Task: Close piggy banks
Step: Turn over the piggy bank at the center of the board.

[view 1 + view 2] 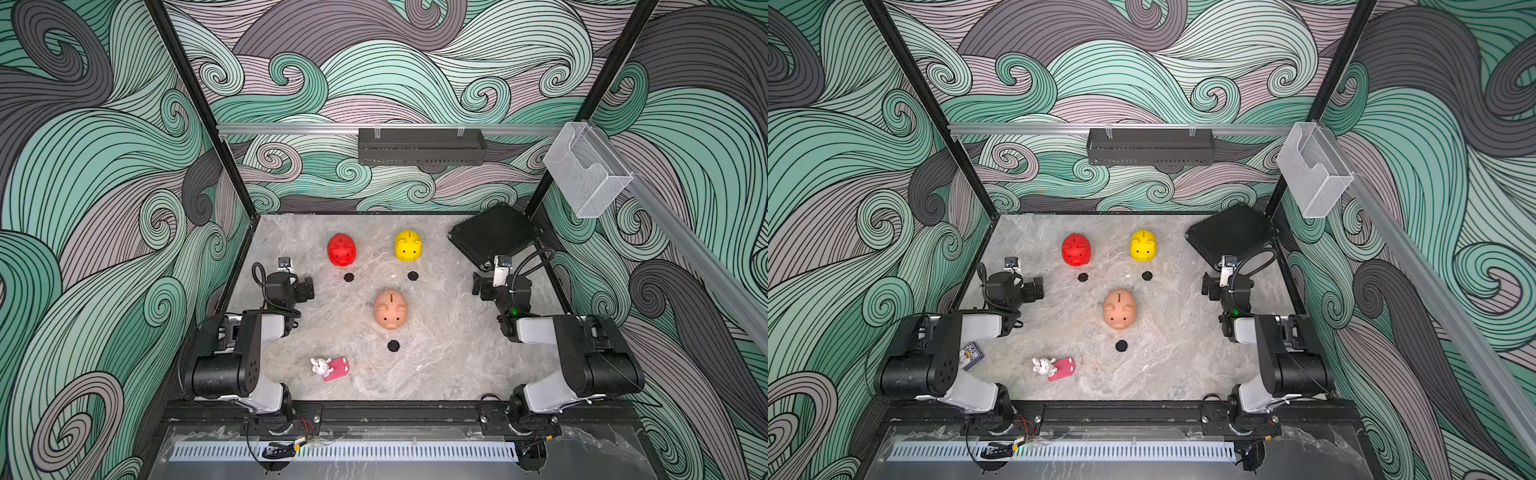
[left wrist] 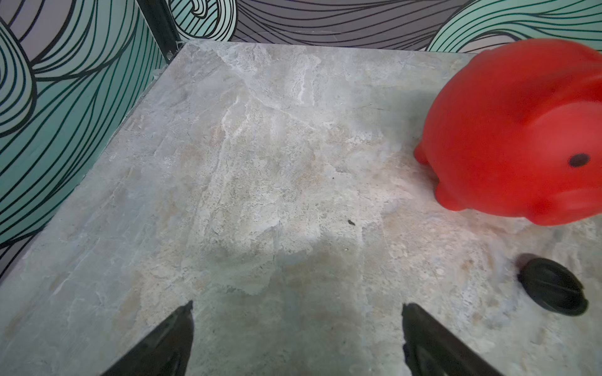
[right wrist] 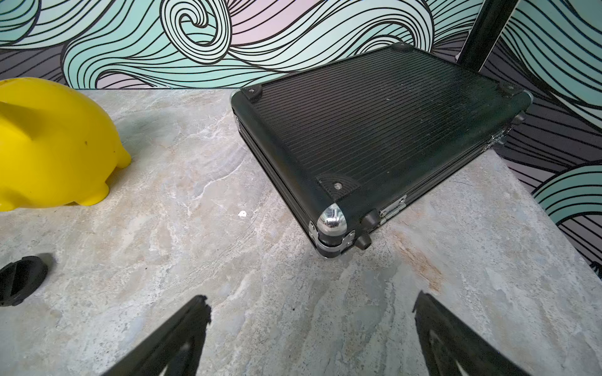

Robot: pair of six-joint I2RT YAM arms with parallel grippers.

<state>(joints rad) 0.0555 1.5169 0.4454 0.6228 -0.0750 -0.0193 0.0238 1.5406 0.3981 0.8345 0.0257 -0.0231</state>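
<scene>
Jaws stand wide and empty on my left gripper [image 2: 297, 306] and right gripper [image 3: 311, 296]. The red piggy bank [image 1: 341, 249] sits near my left, the yellow piggy bank [image 1: 408, 245] near my right, the peach piggy bank [image 1: 390, 309] between, on a marbled table [image 1: 457, 353] inside swirl-patterned walls [image 1: 124, 166]. Three pigs, three black plugs [image 1: 349, 277].

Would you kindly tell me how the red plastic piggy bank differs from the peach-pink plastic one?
Colour: the red plastic piggy bank against the peach-pink plastic piggy bank. The red one stands farther back; the peach-pink one stands mid-table and looks bigger. Both stand upright, slot up, with a black round plug lying loose before each.
</scene>
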